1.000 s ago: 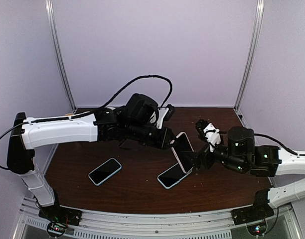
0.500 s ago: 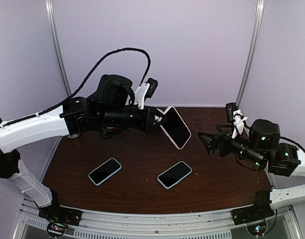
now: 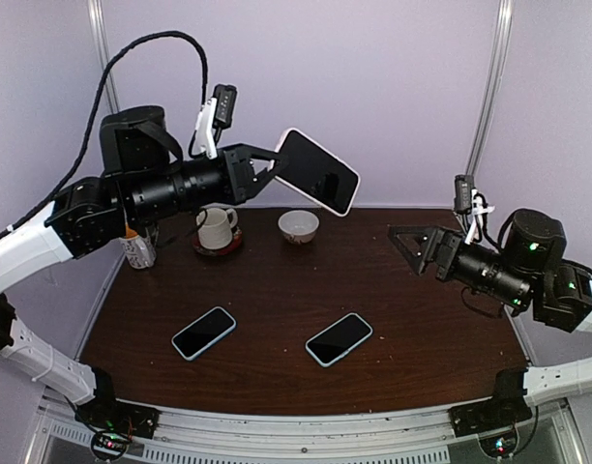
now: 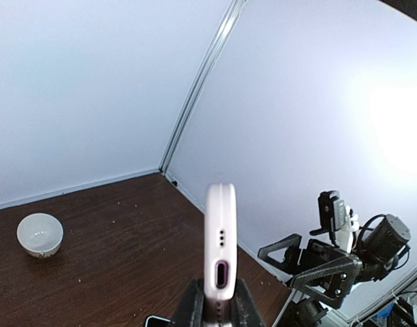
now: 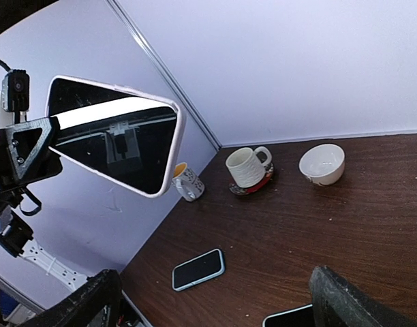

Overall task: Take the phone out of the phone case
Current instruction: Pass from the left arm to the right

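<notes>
Dark wooden bench [image 3: 277, 280], closed in by pale lilac walls [image 3: 393, 87] with metal corner posts. On it stand a mug [image 3: 216, 229] on a coaster, a white bowl [image 3: 299, 226] just beside it and a patterned mug [image 3: 138, 249] at the left edge. Two blue-edged handsets lie flat nearer the arms: the left handset [image 3: 203, 333] and the right handset [image 3: 340, 338]. The phone [image 3: 317, 174] — in its pale phone case [image 4: 221, 211] — is high above the bench, clamped at one end by the left pincer [image 3: 264, 172]. The right pincer [image 3: 413, 249] hangs spread wide and empty, well apart from the phone.
</notes>
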Available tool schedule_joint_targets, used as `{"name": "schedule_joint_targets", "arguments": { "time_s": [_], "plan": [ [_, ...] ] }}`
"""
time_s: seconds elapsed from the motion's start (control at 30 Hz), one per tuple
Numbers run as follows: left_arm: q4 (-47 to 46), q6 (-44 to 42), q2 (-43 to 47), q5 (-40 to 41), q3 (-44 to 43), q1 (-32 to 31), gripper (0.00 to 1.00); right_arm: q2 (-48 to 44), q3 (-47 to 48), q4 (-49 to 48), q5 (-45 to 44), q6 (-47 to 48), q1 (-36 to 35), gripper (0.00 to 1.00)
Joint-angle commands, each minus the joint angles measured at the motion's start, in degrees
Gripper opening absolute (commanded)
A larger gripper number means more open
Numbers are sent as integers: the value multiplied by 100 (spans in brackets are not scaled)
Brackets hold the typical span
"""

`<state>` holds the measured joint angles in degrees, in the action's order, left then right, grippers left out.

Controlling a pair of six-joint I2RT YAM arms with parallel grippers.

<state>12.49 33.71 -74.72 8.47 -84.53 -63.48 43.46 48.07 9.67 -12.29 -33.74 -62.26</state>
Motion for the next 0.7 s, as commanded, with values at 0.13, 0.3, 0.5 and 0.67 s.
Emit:
{"name": "schedule_joint_targets", "arguments": {
  "time_s": [0.13, 0.3, 0.5, 0.67],
  "plan": [
    [-1649, 370, 488, -345, 226, -19, 0, 74, -147, -1269, 1205, -553, 33, 100],
    [-2083, 730, 557, -727, 378, -19, 0, 203, -73, -1871, 1636, -679, 31, 100],
    [-2678, 1227, 615, -1188, 644, -18, 0, 530, 206, -2327, 1951, -713, 32, 100],
    [-3255, 1587, 594, -1463, 899, -24, 0, 716, 389, -2674, 1905, -674, 38, 100]
  ]
}}
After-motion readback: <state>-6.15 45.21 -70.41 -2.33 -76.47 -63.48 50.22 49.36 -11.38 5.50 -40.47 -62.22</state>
